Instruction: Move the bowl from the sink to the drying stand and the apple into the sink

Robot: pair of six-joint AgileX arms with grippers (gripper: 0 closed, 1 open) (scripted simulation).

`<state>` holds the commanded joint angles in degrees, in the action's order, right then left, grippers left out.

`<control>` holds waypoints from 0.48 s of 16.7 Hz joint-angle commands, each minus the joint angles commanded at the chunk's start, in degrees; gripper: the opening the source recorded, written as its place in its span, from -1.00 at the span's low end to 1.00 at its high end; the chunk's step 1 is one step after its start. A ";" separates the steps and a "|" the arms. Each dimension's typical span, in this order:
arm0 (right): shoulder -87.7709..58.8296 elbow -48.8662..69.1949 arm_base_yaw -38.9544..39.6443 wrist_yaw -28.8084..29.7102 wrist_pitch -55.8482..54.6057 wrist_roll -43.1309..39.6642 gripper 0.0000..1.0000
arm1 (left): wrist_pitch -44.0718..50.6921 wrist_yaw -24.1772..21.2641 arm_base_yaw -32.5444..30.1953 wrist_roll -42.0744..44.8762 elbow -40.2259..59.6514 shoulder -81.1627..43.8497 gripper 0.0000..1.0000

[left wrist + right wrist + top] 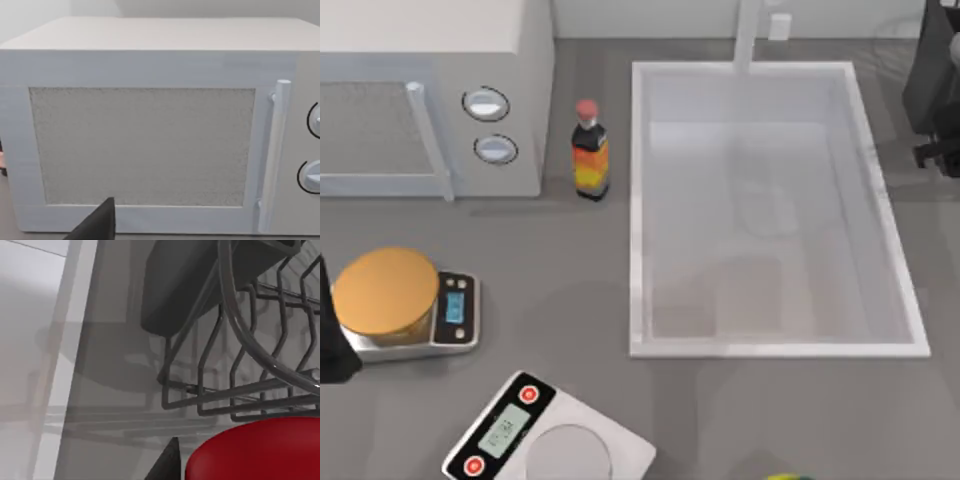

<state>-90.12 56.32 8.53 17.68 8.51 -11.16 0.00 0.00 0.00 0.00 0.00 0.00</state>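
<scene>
apple (252, 450) cut off beside dark finger tip; finger state unclear; sink (638, 200) bare.

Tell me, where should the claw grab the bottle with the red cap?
Probably around the wide, orange-labelled body of the bottle, below its thin neck, coming from the front or from the sink side. It stands upright, and the microwave sits close on its other side.

Grey table (570, 270): microwave (430, 90), sauce bottle (590, 152), sink (775, 345), 2 scales (455, 315).
</scene>
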 joint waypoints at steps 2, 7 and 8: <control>-0.56 -2.07 6.97 4.02 -14.75 2.07 -1.00 | 0.00 0.00 0.00 0.00 0.00 0.00 1.00; -1.79 -8.83 21.34 13.87 -43.34 7.84 -1.00 | 0.00 0.00 0.00 0.00 0.00 0.00 1.00; -1.89 -10.27 23.33 15.57 -47.34 8.88 -1.00 | 0.00 0.00 0.00 0.00 0.00 0.00 1.00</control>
<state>-92.01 46.04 31.86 33.25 -38.84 -2.27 0.00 0.00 0.00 0.00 0.00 0.00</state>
